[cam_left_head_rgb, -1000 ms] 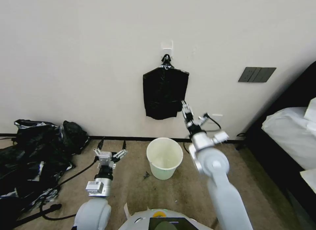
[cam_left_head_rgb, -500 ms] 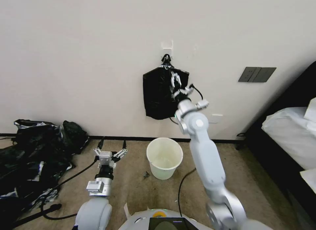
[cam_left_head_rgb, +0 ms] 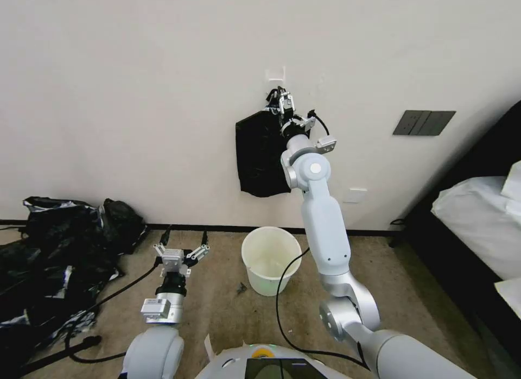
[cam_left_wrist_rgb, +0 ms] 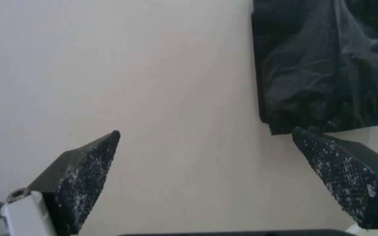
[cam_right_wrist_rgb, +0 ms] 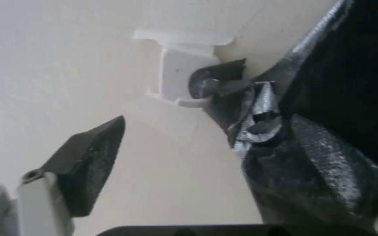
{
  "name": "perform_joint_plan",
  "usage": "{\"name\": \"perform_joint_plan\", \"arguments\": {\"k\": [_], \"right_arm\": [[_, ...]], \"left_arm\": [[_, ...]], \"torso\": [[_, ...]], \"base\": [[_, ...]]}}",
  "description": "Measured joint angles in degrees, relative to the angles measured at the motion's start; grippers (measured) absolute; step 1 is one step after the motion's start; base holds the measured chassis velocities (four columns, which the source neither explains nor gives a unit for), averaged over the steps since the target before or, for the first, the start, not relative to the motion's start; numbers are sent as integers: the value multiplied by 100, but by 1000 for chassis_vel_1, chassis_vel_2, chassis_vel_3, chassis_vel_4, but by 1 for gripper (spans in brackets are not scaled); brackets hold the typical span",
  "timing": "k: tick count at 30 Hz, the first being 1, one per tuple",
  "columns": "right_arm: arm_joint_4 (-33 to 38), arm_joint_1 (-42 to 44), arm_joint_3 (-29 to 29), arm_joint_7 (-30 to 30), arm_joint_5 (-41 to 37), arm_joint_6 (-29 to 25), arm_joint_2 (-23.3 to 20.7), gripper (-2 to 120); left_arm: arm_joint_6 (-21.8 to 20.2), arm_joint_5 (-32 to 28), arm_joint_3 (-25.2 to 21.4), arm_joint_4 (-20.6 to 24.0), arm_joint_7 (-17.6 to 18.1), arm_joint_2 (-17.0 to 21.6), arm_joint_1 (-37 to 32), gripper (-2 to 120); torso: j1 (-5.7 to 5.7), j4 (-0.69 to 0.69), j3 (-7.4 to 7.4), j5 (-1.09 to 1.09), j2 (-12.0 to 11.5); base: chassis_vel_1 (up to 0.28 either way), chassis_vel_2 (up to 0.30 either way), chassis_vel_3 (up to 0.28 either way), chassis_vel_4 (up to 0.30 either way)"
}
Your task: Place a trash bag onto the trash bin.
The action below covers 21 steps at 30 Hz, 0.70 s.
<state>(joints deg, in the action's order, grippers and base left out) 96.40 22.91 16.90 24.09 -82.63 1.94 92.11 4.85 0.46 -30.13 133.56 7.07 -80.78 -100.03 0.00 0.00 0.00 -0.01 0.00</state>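
So the right gripper point(cam_left_head_rgb: 282, 103) has swung up from beside the round cream-white plastic bucket point(cam_left_head_rgb: 271, 259) to the knotted top of the flat black plastic bundle point(cam_left_head_rgb: 260, 156), hanging on a white wall hook point(cam_right_wrist_rgb: 184, 65) at 12 o'clock above the bucket. Fingers wide, nothing grabbed yet. Left gripper point(cam_left_head_rgb: 182, 254) sits parked at 9 o'clock of the bucket, fingers spread wide too.

Glossy wrinkled black plastic bag point(cam_left_head_rgb: 259, 156); smooth cream plastic bucket point(cam_left_head_rgb: 271, 259).
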Motion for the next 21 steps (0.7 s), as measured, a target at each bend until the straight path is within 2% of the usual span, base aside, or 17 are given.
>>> {"name": "perform_joint_plan", "arguments": {"k": [12,15,18,19,21], "right_arm": [[-150,0,-15,24,56,2,2,83],[-231,-22,-17,23,91,-1,27,75],[-317,-68,-23,15,163,-5,23,62],[-317,-68,-23,15,163,-5,23,62],[-350,-102,-37,12,185,-15,19,52]], "left_arm": [[7,-15,15,51,6,-22,-6,100],[9,-13,24,69,7,-30,-16,100],[11,-11,22,85,7,-37,-26,100],[11,-11,22,85,7,-37,-26,100],[11,-6,25,89,6,-51,-28,100]], "torso": [[0,0,0,1,0],[0,1,0,1,0],[0,0,0,1,0],[0,0,0,1,0],[0,0,0,1,0]], "base": [[0,0,0,0],[0,0,0,0],[0,0,0,0],[0,0,0,0],[0,0,0,0]]}}
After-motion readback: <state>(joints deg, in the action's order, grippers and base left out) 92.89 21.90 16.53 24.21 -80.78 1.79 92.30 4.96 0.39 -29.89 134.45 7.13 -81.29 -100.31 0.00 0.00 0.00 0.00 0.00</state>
